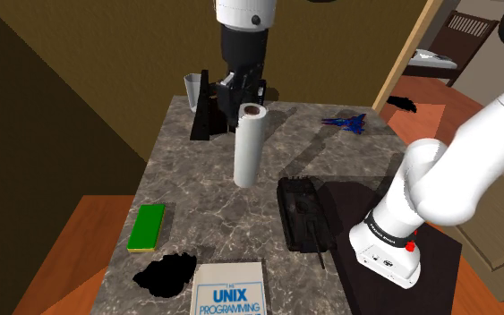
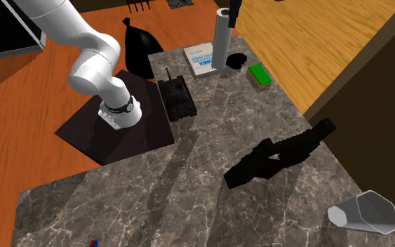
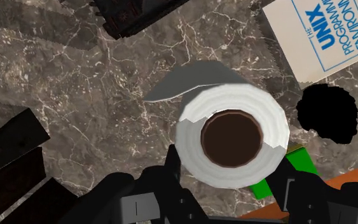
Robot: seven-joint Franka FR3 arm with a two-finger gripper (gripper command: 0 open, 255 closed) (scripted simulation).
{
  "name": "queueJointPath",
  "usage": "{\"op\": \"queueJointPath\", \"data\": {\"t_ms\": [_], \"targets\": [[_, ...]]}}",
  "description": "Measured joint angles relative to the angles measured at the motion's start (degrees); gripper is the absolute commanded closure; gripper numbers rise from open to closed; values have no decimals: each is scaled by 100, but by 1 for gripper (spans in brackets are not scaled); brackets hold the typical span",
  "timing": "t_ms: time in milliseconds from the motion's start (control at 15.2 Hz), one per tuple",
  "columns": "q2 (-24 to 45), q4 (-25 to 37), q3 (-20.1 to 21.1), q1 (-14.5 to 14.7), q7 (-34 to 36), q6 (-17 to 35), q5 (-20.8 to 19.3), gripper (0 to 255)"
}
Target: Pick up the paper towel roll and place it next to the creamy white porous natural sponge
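Note:
The paper towel roll (image 1: 249, 145) (image 2: 222, 38) is white and is held upright above the marble table (image 1: 196, 179). In the wrist view I look down on its brown core (image 3: 231, 137). My black gripper (image 1: 245, 92) (image 2: 234, 12) (image 3: 228, 164) grips the roll's top, one finger on either side of it. Where the sponge is meant to be I see a pure black irregular lump (image 1: 165, 273) (image 2: 236, 61) (image 3: 327, 114) near the table's front edge, beside a book.
A white UNIX book (image 1: 230, 300) (image 3: 323, 32) and a green pad (image 1: 147, 225) (image 2: 260, 75) flank the lump. A black toy tank (image 1: 303, 215), a black angular object (image 1: 205, 107) (image 2: 280, 154), a glass (image 1: 192, 89) and a blue toy jet (image 1: 344, 123) share the table.

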Motion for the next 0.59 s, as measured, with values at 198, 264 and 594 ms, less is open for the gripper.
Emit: {"op": "queueJointPath", "data": {"t_ms": [198,264,594], "targets": [[358,275,284,145,442,75,-42,255],[456,356,364,190,574,87,-61,255],[1113,838,802,481,1346,209,-260,255]]}}
